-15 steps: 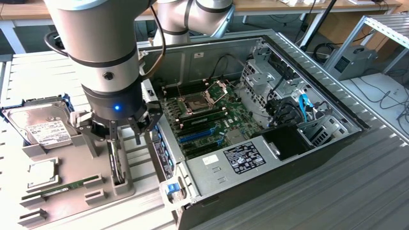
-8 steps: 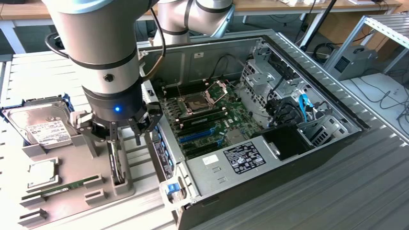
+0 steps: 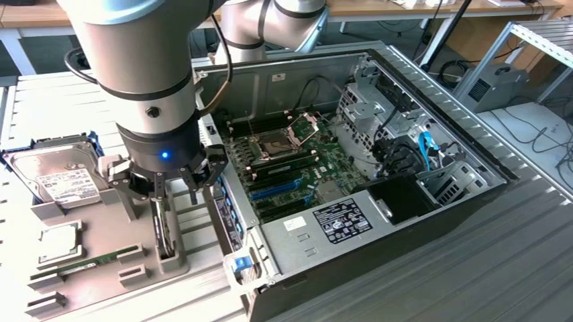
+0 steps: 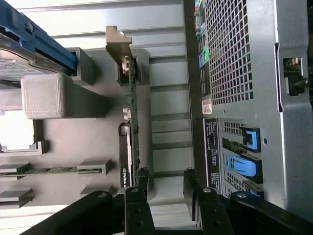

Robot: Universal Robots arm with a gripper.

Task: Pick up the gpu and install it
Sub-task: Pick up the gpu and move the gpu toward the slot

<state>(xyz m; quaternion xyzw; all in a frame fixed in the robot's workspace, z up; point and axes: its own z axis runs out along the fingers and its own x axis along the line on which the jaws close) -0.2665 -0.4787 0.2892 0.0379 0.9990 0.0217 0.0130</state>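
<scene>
Your tool (image 3: 170, 193) hung spread over the edge-up gpu (image 3: 163, 228), exterior view's lower left; you needed it centred between the fingers (image 4: 139, 208).

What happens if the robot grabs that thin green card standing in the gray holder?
The gpu probably stays stiff, being a flat circuit board with a metal bracket. It stands on its thin edge in the gray holder, so it might tip if pushed sideways. Small parts along it look fragile.
</scene>
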